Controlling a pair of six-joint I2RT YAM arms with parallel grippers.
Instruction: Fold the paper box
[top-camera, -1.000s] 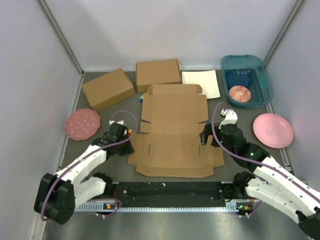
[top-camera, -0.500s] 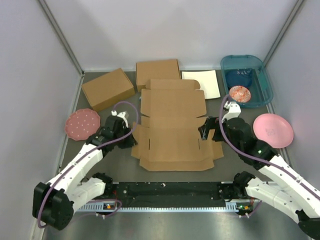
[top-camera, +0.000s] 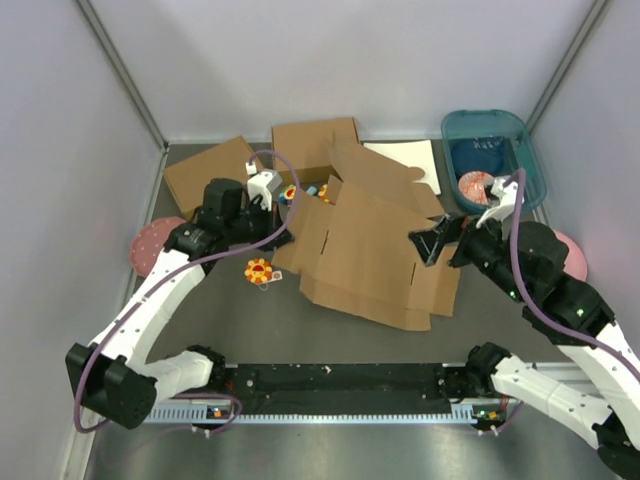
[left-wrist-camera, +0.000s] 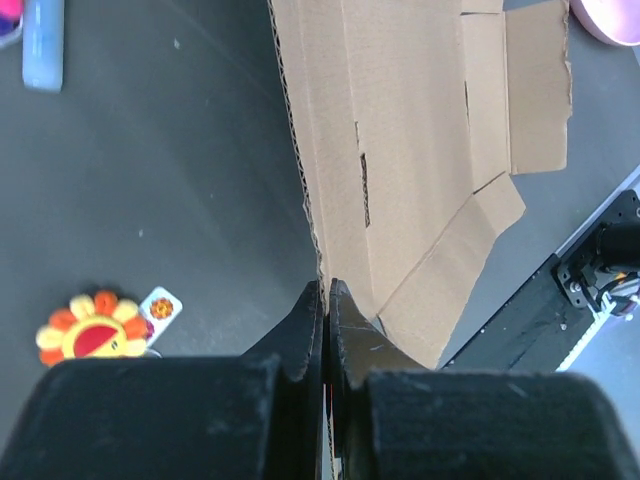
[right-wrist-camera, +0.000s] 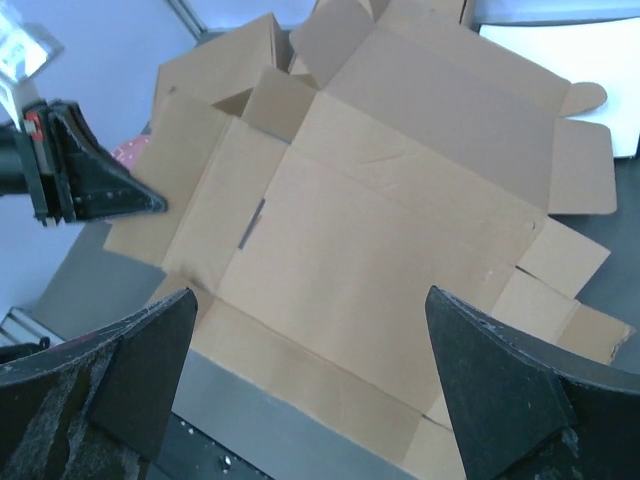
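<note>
Two arms: one reached in from each side of the paper box, over the middle of the dark desk (top-camera: 230, 330).
Paper box (top-camera: 365, 245): an unfolded brown die-cut sheet with flaps and slots showing. It sat tilted at mid-desk, its left edge held up off the surface. In the overhead view its far flap covered a corner of the white sheet (top-camera: 418, 160).
Left gripper (top-camera: 283, 215): pressed together on the sheet's left edge. The wrist view showed the corrugated edge pinched between the two fingers (left-wrist-camera: 325, 300).
Right gripper (top-camera: 430, 243): spread wide at the sheet's right edge, with the cardboard lying below and between its fingers (right-wrist-camera: 310, 295). Whether it touched the sheet could not be told.
Flower toy (top-camera: 259, 270): on the bare desk just left of the sheet, under the left arm.
Ready-made boxes (top-camera: 212, 175): two, at the far left behind the sheet.
Teal bin (top-camera: 495, 160): far right corner.
Pink plate (top-camera: 150, 245): left edge of the desk, partly hidden by the left arm.
</note>
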